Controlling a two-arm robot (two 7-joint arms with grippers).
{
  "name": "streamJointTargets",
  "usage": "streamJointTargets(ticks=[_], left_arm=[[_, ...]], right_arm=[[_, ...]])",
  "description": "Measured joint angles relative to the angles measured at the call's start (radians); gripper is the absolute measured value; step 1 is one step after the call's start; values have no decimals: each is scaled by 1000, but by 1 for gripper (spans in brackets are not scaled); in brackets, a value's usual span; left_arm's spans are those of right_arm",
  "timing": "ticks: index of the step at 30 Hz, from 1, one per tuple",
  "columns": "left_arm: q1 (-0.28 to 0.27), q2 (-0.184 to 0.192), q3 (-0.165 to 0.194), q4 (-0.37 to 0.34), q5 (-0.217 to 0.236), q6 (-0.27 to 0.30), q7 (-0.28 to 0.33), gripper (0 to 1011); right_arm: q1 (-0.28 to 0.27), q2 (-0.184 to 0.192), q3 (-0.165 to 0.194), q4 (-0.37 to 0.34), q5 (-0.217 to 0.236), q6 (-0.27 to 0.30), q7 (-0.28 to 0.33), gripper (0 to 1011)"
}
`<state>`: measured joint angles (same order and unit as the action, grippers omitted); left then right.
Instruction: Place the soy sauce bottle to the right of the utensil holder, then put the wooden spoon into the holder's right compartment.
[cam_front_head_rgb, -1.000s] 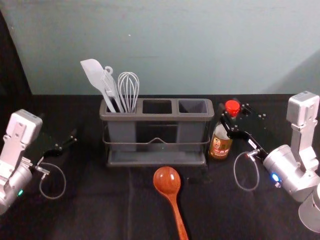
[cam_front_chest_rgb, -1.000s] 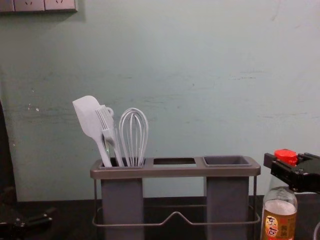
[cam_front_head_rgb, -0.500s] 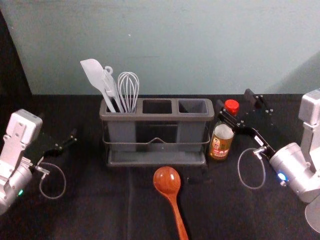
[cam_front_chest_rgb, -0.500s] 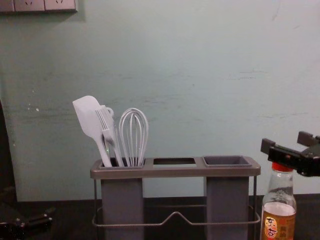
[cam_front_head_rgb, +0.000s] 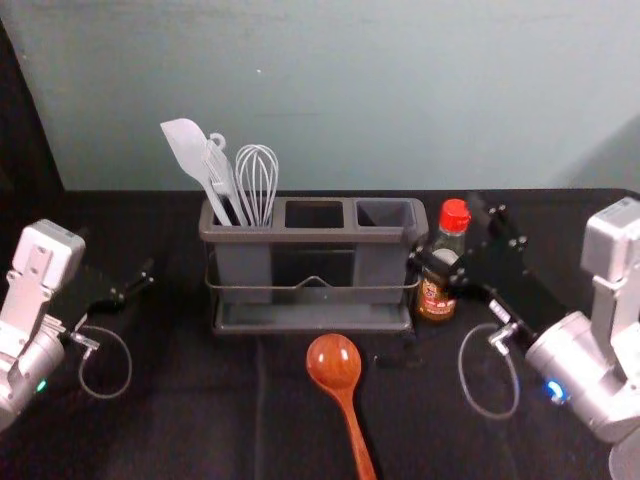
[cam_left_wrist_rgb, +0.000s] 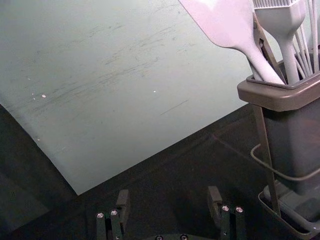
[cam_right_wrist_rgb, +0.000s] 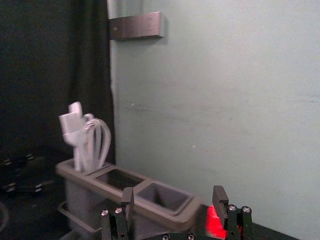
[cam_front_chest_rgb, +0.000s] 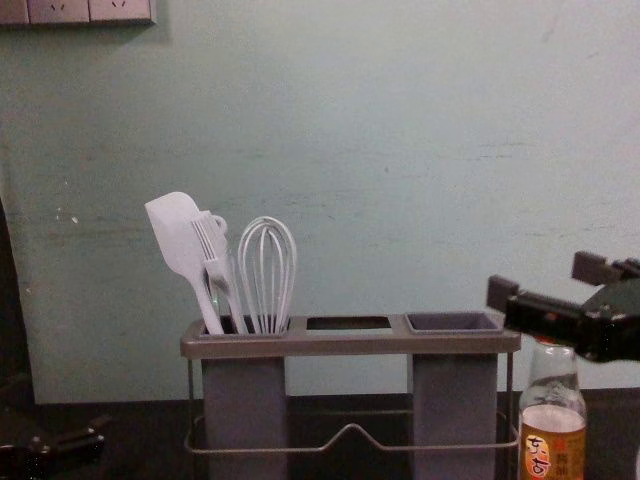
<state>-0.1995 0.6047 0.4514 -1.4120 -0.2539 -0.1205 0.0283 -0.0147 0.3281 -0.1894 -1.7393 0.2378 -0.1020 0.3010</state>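
Behind the utensil holder (cam_front_head_rgb: 310, 236), a wall (cam_front_head_rgb: 420, 100) is rising. The soy sauce bottle (cam_front_head_rgb: 437, 301) is standing at its right side, seemingly done. Near it, the right gripper (cam_front_chest_rgb: 545, 279), jaws open, is probably going next to the wooden spoon (cam_front_head_rgb: 334, 362) in front. The left gripper (cam_left_wrist_rgb: 168, 195) is resting at far left, open.

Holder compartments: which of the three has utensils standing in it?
The left compartment; nothing sticks up from the middle one or the right one.
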Motion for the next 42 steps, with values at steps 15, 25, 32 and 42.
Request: streamJointTargets(ticks=[15, 25, 32, 42], left_arm=[[0, 0, 0, 0, 0, 0, 0, 1011], [0, 0, 0, 0, 0, 0, 0, 1012], [0, 0, 0, 0, 0, 0, 0, 1012], [0, 0, 0, 0, 0, 0, 0, 1011]], right_arm=[[-53, -2, -85, 27, -14, -3, 34, 1002], [-58, -6, -133, 97, 4, -6, 72, 1003], [-56, -6, -142, 109, 8, -11, 76, 1003], [-56, -6, -140, 107, 8, -11, 76, 1003]])
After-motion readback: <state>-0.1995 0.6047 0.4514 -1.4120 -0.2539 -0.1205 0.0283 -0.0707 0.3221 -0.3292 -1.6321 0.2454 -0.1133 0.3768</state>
